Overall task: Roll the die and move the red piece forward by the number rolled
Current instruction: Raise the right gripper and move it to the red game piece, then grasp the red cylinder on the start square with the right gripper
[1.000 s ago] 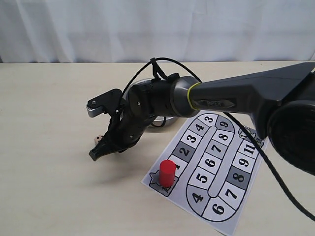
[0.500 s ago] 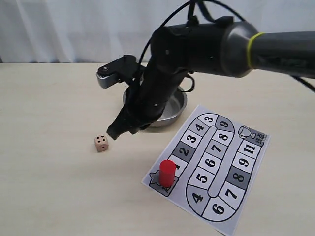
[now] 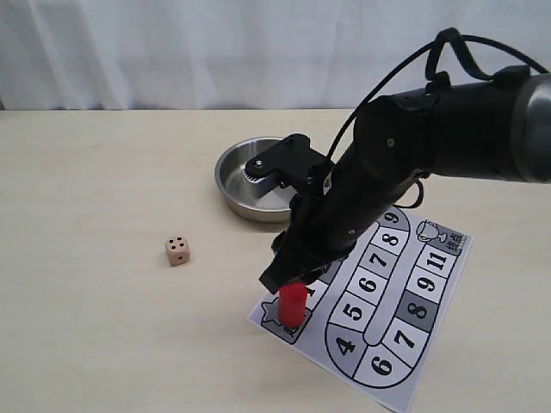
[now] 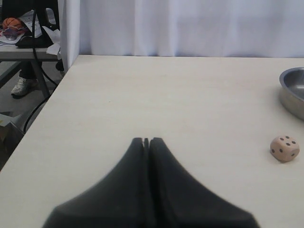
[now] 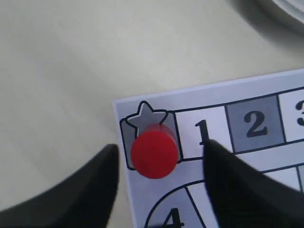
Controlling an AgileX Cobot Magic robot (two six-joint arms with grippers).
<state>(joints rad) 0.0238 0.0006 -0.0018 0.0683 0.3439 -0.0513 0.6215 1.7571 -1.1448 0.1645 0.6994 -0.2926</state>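
Note:
The red piece (image 3: 293, 305) (image 5: 154, 149) stands upright on the star square at the start of the printed game board (image 3: 405, 344) (image 5: 266, 97). My right gripper (image 3: 282, 277) (image 5: 160, 147) hovers open directly above it, one finger on each side, not touching. The die (image 3: 177, 250) (image 4: 284, 148) lies on the table left of the board, showing four pips on top. My left gripper (image 4: 146, 140) is shut on nothing, well above bare table, well apart from the die; it does not show in the exterior view.
A shallow steel bowl (image 3: 234, 182) (image 4: 290, 95) sits behind the board, partly covered by the right arm. The table's left edge (image 4: 33, 128) drops off beside chairs and clutter. A white curtain hangs behind the table.
The right arm has swung from the die's spot past the bowl to above the red piece. The die, released earlier, rests still showing four.

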